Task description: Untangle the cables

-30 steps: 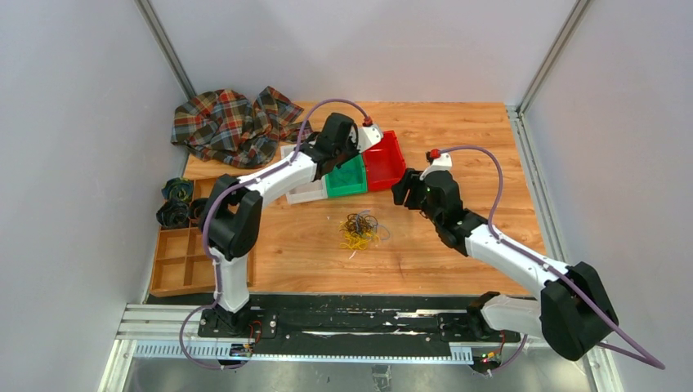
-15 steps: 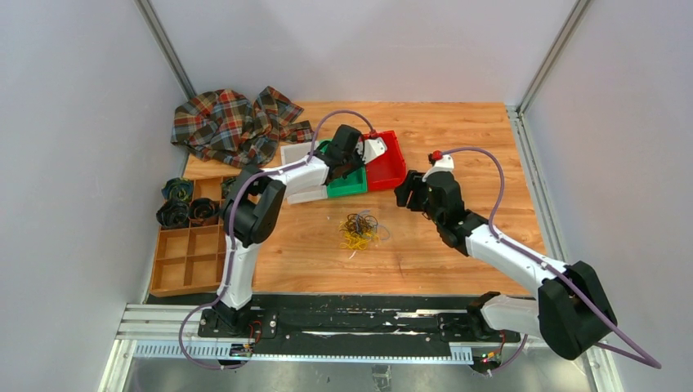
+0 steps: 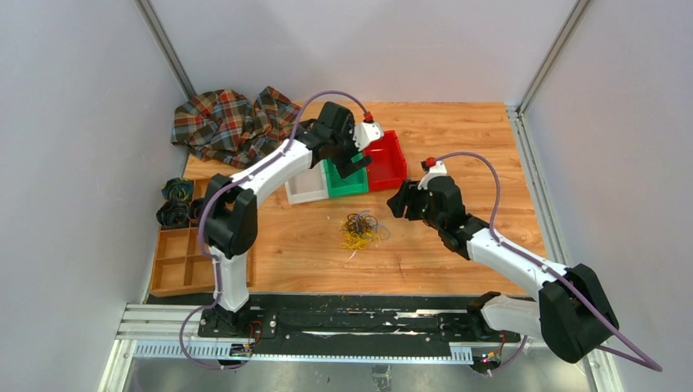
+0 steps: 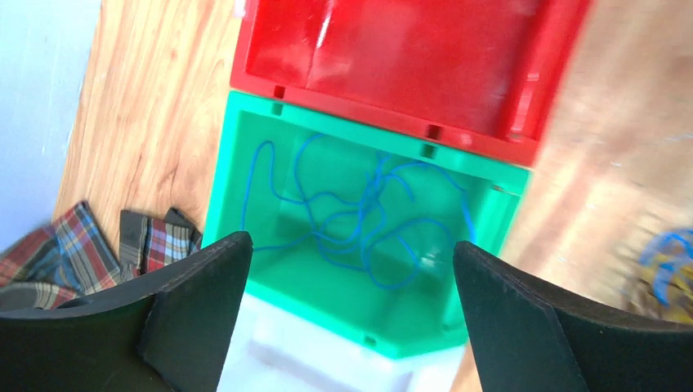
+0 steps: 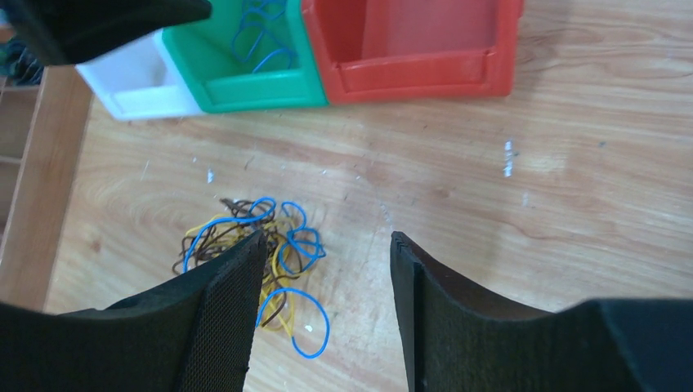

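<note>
The cables lie as a loose tangle of thin yellow, dark brown and blue strands on the wooden table, just below the bins. Several blue strands lie loose in the green bin. My left gripper hangs open and empty right above that bin; in the top view the left gripper is over the bins. To the right of the tangle, my right gripper stands open. In its wrist view the right gripper holds nothing, with the cables beside its left finger.
A red bin, the green bin and a white bin stand side by side at mid-table. A plaid cloth lies at the back left. A wooden compartment tray with dark coiled bundles sits along the left edge.
The left gripper has gone from shut to wide open over the green bin, and its arm has swung back a little. The right gripper has shifted slightly down, toward the tangle.
</note>
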Tool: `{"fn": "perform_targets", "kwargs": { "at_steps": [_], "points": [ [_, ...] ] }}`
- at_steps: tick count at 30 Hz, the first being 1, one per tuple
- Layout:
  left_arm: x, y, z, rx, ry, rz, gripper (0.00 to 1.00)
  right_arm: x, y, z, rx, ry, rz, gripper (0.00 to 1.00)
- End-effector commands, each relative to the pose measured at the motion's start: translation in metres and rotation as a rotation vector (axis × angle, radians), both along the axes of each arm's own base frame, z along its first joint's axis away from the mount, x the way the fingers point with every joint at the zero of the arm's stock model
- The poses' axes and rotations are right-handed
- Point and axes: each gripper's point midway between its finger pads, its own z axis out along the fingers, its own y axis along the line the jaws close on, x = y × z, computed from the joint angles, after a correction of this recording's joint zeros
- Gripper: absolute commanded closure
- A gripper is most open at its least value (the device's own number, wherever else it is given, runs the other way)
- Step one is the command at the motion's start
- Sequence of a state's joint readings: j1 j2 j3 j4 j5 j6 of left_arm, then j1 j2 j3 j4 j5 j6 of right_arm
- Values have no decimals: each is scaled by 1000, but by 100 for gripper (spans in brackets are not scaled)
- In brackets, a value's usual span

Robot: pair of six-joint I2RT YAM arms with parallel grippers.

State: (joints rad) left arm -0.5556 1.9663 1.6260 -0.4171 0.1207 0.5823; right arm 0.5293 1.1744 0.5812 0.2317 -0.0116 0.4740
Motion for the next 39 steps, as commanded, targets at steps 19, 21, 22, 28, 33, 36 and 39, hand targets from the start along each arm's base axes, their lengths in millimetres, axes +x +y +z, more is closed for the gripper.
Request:
{"fn": "perform_targets", "kwargs": {
  "at_steps": [19,21,22,28,33,36,39],
  "points": [
    [-164,-37,-20,-188,608,68,18,-24,-11,-23,-20,96,14,49],
    [-161,-36,-26,-167,598,84,22,-24,-11,-22,-19,93,13,49],
    [-160,-36,-29,-162,599,86,24,-24,-11,-23,-20,93,12,49],
    [-165,-39,-44,-141,623,61,35,-22,-11,-23,-29,93,10,50],
    [-166,-42,-48,-139,632,41,59,-21,-11,-24,-33,95,11,51],
    [-168,-45,-48,-146,643,30,66,-20,-11,-23,-32,94,10,52],
    [-174,-47,-46,-152,655,11,67,-20,-11,-21,-33,88,11,53]
  ]
}}
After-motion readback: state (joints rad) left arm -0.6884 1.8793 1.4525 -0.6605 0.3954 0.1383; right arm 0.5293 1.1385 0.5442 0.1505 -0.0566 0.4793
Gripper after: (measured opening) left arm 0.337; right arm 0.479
